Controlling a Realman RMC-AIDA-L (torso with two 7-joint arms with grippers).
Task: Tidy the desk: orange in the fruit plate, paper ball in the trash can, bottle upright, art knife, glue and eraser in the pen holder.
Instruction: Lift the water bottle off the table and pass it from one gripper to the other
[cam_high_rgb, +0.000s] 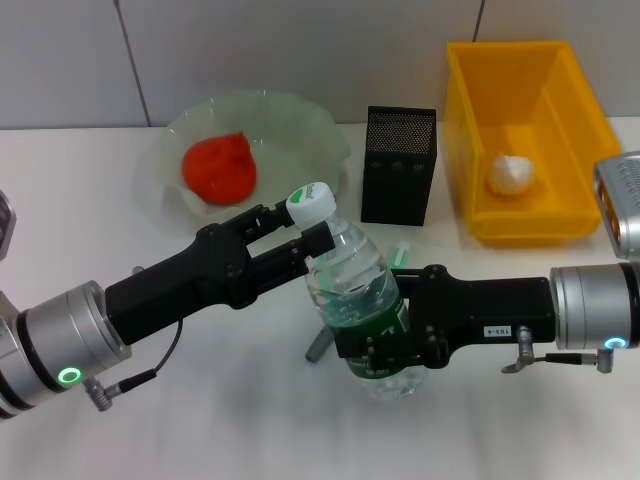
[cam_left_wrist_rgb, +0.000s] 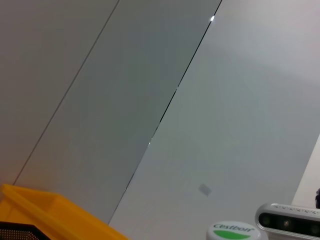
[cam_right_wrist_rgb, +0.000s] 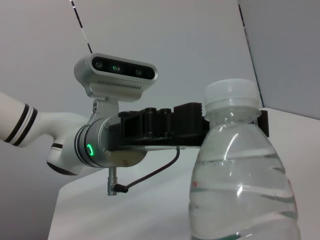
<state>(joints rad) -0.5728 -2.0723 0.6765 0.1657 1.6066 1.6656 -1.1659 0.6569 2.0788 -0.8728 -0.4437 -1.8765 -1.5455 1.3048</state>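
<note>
A clear water bottle (cam_high_rgb: 352, 285) with a white cap (cam_high_rgb: 312, 203) and green label stands nearly upright at the table's middle. My left gripper (cam_high_rgb: 305, 232) reaches in from the lower left and is shut on its neck just under the cap. My right gripper (cam_high_rgb: 385, 345) comes from the right and is shut on the labelled body. The right wrist view shows the bottle (cam_right_wrist_rgb: 242, 175) close up, with the left gripper (cam_right_wrist_rgb: 200, 125) at its neck. The orange (cam_high_rgb: 218, 167) lies in the fruit plate (cam_high_rgb: 250, 100). The paper ball (cam_high_rgb: 512, 173) sits in the yellow trash can (cam_high_rgb: 520, 60). The black mesh pen holder (cam_high_rgb: 398, 165) stands between them.
A grey tool end (cam_high_rgb: 318, 346) pokes out from under the bottle, and a small green-and-white item (cam_high_rgb: 400, 257) lies behind it. The left wrist view shows the cap (cam_left_wrist_rgb: 232, 231), a corner of the trash can (cam_left_wrist_rgb: 50, 210) and the wall.
</note>
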